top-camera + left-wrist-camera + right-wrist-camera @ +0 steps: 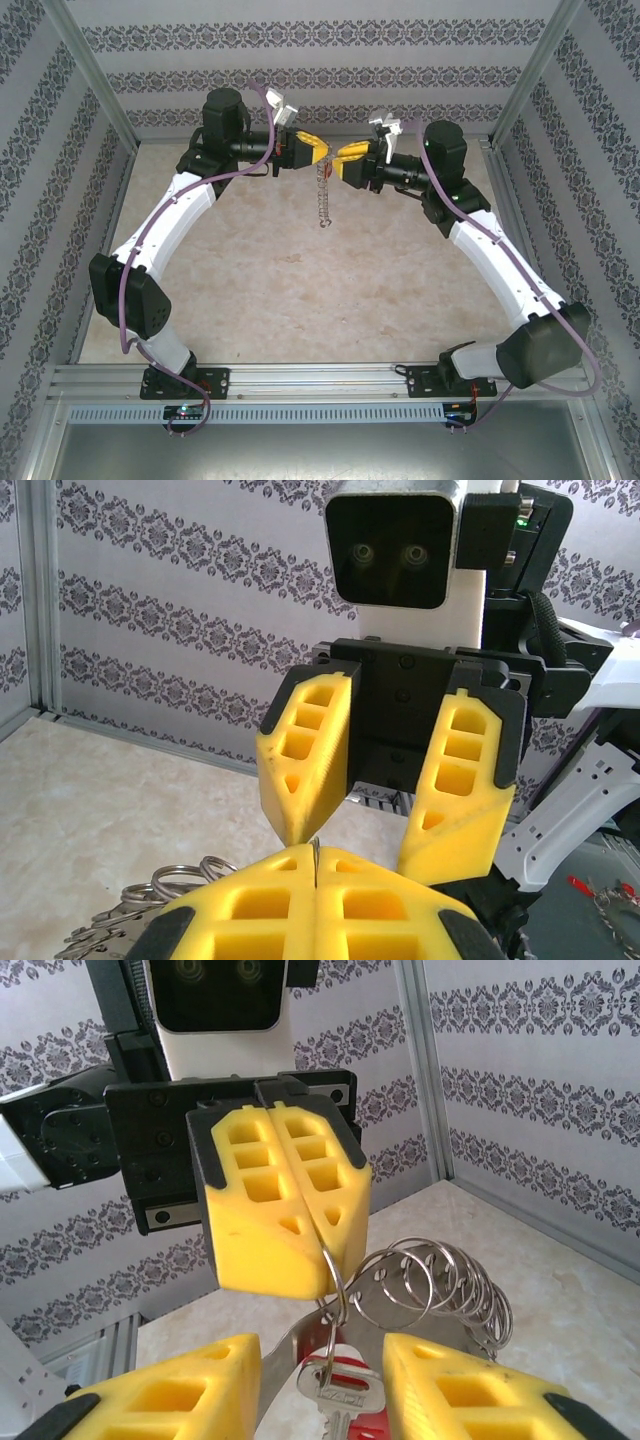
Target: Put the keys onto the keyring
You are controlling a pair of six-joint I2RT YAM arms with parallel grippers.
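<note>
1. I see the keyring (322,195) dangling above the beige marbled bench (300,290), well clear of every edge, with open room around it.
2. Left jaws are pinched shut on the keyring's top.
3. Right jaws stand part-open, flanking the red-headed key (370,1425) hanging from the keyring.
4. Patterned walls (320,40) stand behind the keyring.

The 2 arms meet tip to tip: left hand (322,155) shut, right hand (342,155) parted.
</note>
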